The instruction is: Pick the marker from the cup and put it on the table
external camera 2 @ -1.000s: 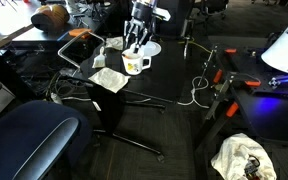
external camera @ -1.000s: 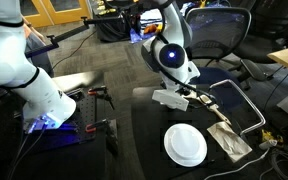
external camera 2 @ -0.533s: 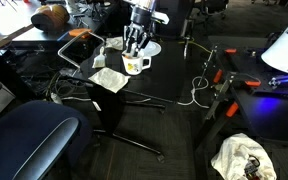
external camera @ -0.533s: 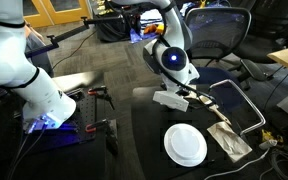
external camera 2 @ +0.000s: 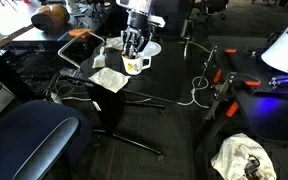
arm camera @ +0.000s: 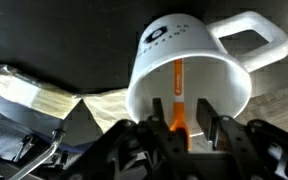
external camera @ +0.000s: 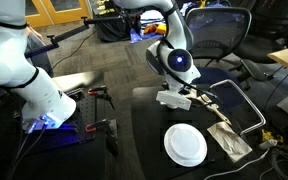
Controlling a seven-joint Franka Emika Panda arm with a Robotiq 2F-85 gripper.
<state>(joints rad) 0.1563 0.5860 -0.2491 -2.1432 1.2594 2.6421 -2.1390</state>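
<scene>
While the dark Robotiq gripper hangs over the mouth of the small white mug with a side handle, its two fingers reach in left and right of the orange marker standing inside that mug. They do not clamp the marker yet but just flank it. The mug sits on the matte black table, just beside a crumpled beige cloth.
</scene>
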